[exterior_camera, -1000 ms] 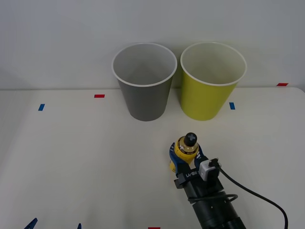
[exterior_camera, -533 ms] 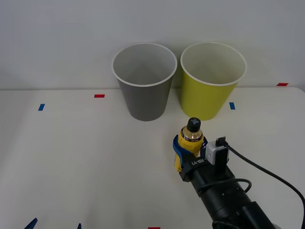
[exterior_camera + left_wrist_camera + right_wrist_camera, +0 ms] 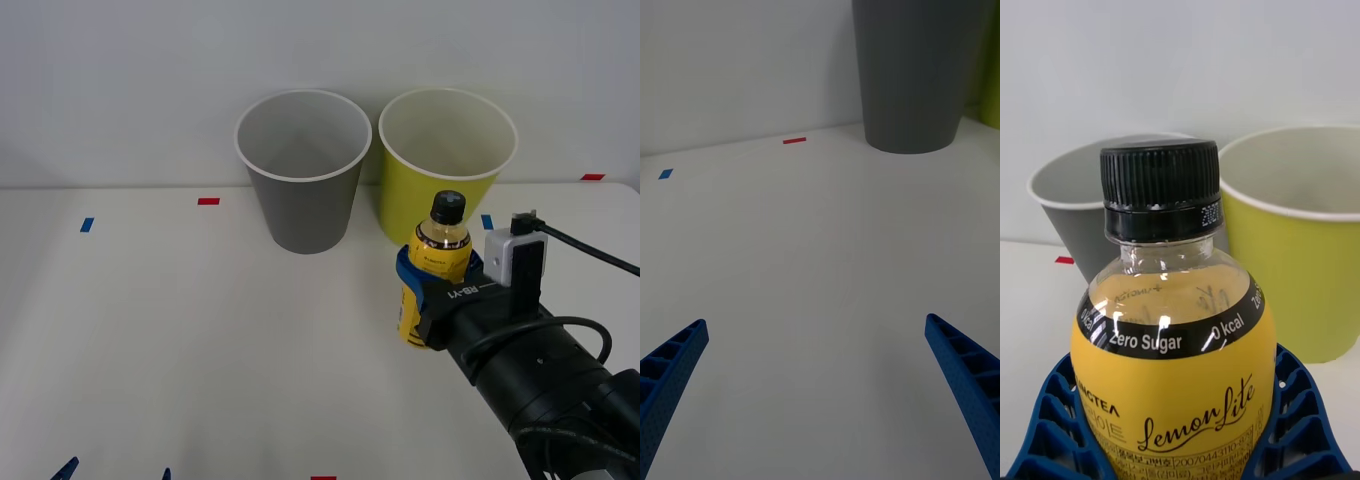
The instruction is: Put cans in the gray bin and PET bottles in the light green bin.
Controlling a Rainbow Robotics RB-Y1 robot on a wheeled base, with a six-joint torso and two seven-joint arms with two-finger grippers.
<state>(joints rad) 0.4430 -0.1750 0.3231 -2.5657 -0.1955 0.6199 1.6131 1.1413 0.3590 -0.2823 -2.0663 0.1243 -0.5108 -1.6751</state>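
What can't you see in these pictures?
- The bottle's bottom: in the front view the right pincer and arm cover it; the right wrist view cuts it off at the edge.
- The inside bottom of the light green bin: its own wall hides it in the front view.
- The gray bin's top: cut off by the left wrist view's edge.

Black right arm (image 3: 545, 385), white box, black cable, perhaps "RB-Y1" lettering.
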